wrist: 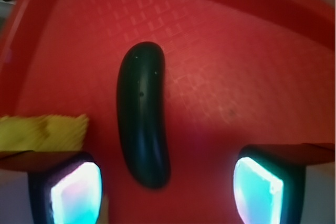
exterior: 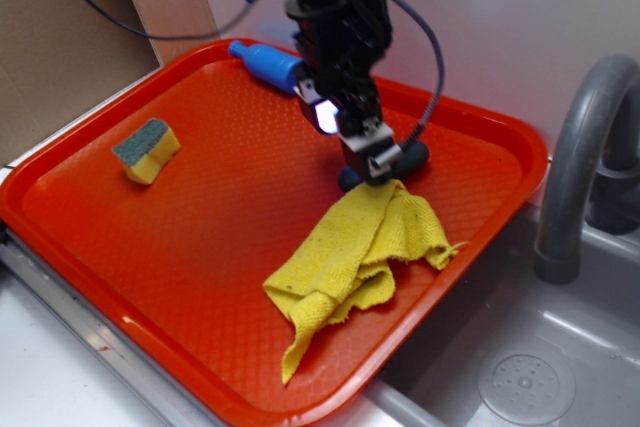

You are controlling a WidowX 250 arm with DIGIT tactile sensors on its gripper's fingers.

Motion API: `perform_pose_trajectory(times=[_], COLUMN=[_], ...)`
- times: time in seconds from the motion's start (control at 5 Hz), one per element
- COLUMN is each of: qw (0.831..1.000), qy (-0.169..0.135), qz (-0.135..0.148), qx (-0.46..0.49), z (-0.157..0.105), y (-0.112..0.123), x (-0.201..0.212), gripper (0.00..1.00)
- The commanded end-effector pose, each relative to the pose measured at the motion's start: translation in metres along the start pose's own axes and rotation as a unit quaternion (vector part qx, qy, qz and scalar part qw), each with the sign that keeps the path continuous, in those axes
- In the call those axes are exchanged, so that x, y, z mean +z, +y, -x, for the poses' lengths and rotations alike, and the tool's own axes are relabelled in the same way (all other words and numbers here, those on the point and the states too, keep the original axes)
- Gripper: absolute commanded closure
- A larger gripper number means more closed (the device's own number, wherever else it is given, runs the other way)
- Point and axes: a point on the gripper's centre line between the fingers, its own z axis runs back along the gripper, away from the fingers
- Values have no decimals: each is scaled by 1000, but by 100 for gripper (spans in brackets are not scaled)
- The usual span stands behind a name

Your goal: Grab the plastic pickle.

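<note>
Red plastic tray (exterior: 200, 247) with a diamond-embossed floor and raised rim. Crumpled yellow woven cloth (exterior: 355, 257) near the tray's right edge. End effector (exterior: 372, 157) just above the cloth, fingers spread wide, holding nothing. Smooth, dark, capsule-shaped pickle (wrist: 143, 114) lies on the tray floor between the fingers, nearer the left one. Blue bottle (exterior: 268, 64) at the far rim; yellow sponge (exterior: 146, 150), grey-topped, at left.

Even, fairly bright light fills the exterior view, the wrist view dimmer, soft and blurred with two glowing cyan-white fingertip pads (wrist: 77, 192) out of focus nearest the lens, a dim shadow pooling on the textured red plastic tray (wrist: 220, 93) between them.
</note>
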Motion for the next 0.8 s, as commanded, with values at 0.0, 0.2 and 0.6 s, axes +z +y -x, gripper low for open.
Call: perform_pose_trajectory(times=[0.0,0.2,0.6], qw=[998,998,1000], qy=[-31,-29,-19], qz=[6,-11,-16], qx=[-55,-46,-2], z=[-11,-8,1], y=[-55,-59,-43], x=[11,8,12], gripper=[0,100,100])
